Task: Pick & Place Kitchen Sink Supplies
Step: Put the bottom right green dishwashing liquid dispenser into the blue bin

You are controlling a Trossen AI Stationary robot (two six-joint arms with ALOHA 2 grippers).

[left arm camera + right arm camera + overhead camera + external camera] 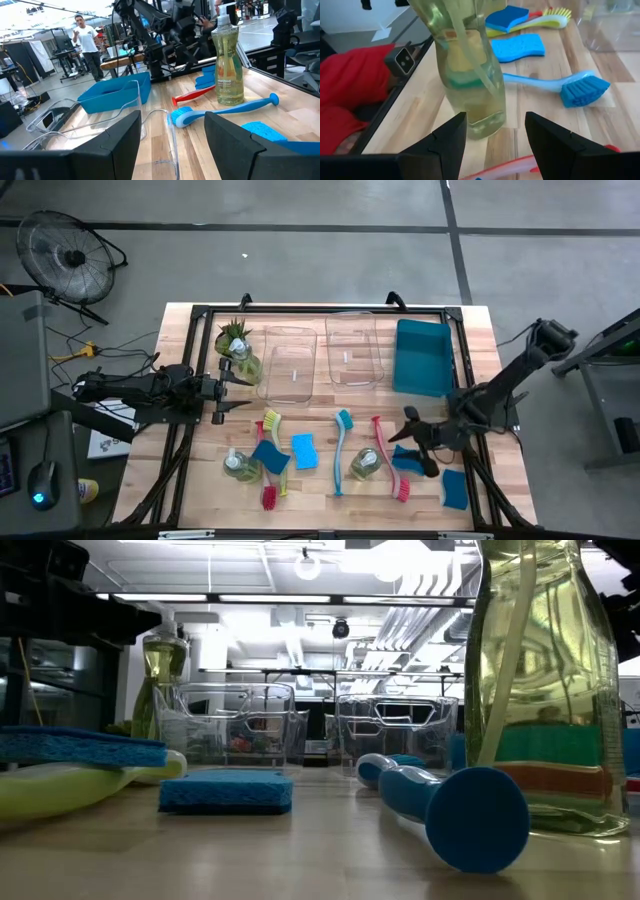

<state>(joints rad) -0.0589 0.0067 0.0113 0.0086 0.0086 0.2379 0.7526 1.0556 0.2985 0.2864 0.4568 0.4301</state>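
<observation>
Right hand (412, 432) part open over the table (310, 490), gripping nothing, fingers (445, 145) parted on either side of open air. Straight ahead of it, near the fingertips, a clear soap bottle (470, 75) standing upright. Just past that bottle, the teal brush (560, 86) lying flat, bristle head turned toward the clear bins. Under the hand and a little to one side, the red brush (388, 460); a blue sponge (455, 488) behind it near the table edge. Farther out beyond the teal brush, another blue sponge (518, 48), then a yellow-green brush (540, 19) with a third blue sponge (507, 16) resting on it.

Left hand (222, 393) likewise part open and empty, held low at the far side of the table. Close beside it, a second soap bottle (243, 363) and a spiky potted plant (233, 332). Ahead of its fingers (110, 145), the two clear bins (290, 362), with the teal bin (112, 94) beyond them.
</observation>
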